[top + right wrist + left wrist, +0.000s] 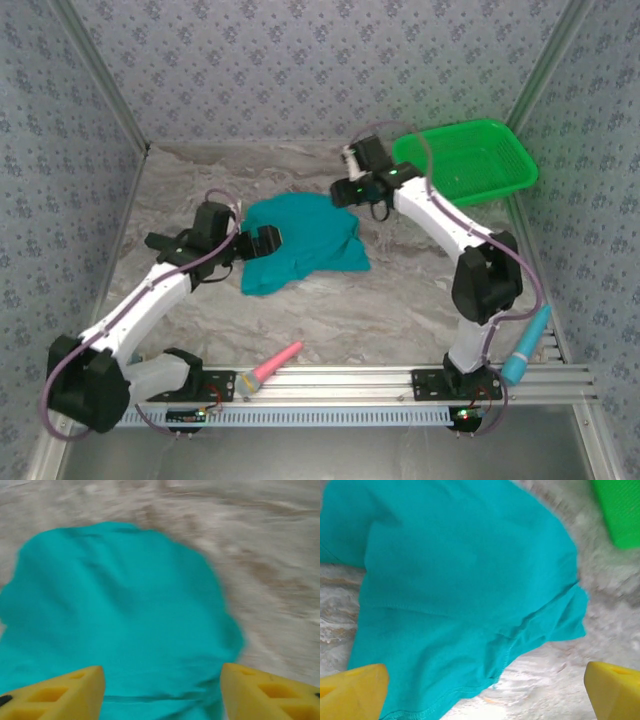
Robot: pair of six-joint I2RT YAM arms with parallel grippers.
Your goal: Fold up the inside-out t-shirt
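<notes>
The inside-out t-shirt (300,245) lies in a rumpled, partly folded heap on the marbled table, teal with stitched hems showing (460,580). My left gripper (272,240) hovers at the shirt's left edge, open, its yellow fingers (352,692) wide apart with the hem and bare table between them (485,690). My right gripper (345,190) hangs over the shirt's far right corner. It is open, the yellow fingertips (270,692) spread above the teal cloth (115,610), holding nothing (162,685).
A green plastic basket (465,160) stands at the back right, its corner also in the left wrist view (620,510). A pink tool (272,365) and a blue one (527,345) rest by the front rail. Patterned walls enclose the table.
</notes>
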